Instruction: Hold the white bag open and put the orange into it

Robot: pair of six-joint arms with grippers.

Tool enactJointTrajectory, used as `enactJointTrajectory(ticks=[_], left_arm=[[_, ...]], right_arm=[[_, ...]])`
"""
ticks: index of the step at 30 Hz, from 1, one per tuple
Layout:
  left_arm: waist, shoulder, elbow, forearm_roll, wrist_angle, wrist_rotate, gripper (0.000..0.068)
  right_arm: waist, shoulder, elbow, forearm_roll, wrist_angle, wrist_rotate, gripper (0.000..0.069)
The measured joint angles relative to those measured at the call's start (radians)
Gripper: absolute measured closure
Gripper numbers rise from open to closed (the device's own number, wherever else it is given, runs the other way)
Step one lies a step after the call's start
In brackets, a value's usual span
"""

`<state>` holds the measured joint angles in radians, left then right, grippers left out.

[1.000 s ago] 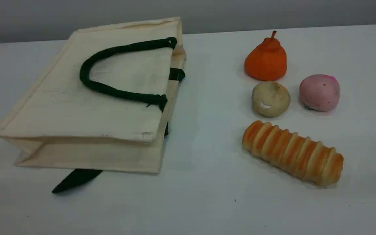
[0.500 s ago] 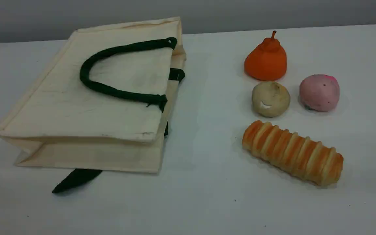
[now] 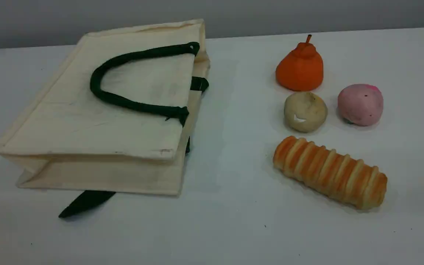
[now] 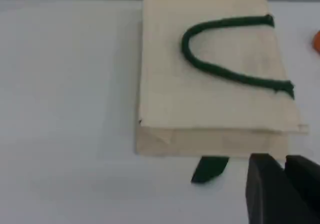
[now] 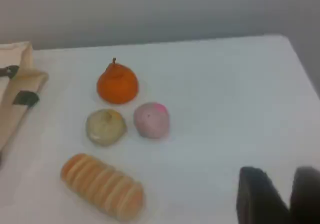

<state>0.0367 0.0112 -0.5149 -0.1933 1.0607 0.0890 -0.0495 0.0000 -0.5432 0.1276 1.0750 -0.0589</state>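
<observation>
The white bag (image 3: 87, 121) lies flat on its side at the table's left, its mouth facing right and pressed shut, with a dark green handle (image 3: 98, 92) resting on top. The orange (image 3: 300, 70) stands upright at the back right, apart from the bag. Neither arm shows in the scene view. In the left wrist view my left gripper (image 4: 285, 166) hovers near the bag's (image 4: 200, 103) front edge, its fingers a narrow slit apart and empty. My right gripper (image 5: 291, 184) hangs open and empty, well to the right of the orange (image 5: 117, 83).
A beige ball (image 3: 305, 111) and a pink ball (image 3: 360, 104) sit just in front of the orange. A striped bread loaf (image 3: 329, 173) lies nearer still. A green strap (image 3: 85, 202) sticks out from under the bag's front.
</observation>
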Motion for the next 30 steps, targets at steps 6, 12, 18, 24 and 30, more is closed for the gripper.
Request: enactJointTrajectory(ticks=[6, 12, 18, 24, 30], left_arm=[[0.0, 0.158, -0.091, -0.04, -0.088, 0.013, 0.0591], [0.0, 0.47, -0.228, -0.075, -0.1, 0.083, 0.0579], [0.0, 0.777, -0.342, -0.124, -0.159, 0.088, 0.0554], [0.0, 0.999, -0.359, -0.159, -0.209, 0.169, 0.0499], [0.0, 1.131, -0.359, -0.229, -0.233, 0.263, 0.0384]], right_arm=[[0.0, 0.025, -0.002, 0.001, -0.056, 0.002, 0.0461], [0.0, 0.187, -0.002, 0.06, -0.211, -0.019, 0.0429], [0.0, 0.375, -0.002, 0.218, -0.298, -0.155, 0.0426], [0.0, 0.491, -0.002, 0.351, -0.439, -0.249, 0.0426], [0.0, 0.537, -0.002, 0.377, -0.506, -0.305, 0.042]])
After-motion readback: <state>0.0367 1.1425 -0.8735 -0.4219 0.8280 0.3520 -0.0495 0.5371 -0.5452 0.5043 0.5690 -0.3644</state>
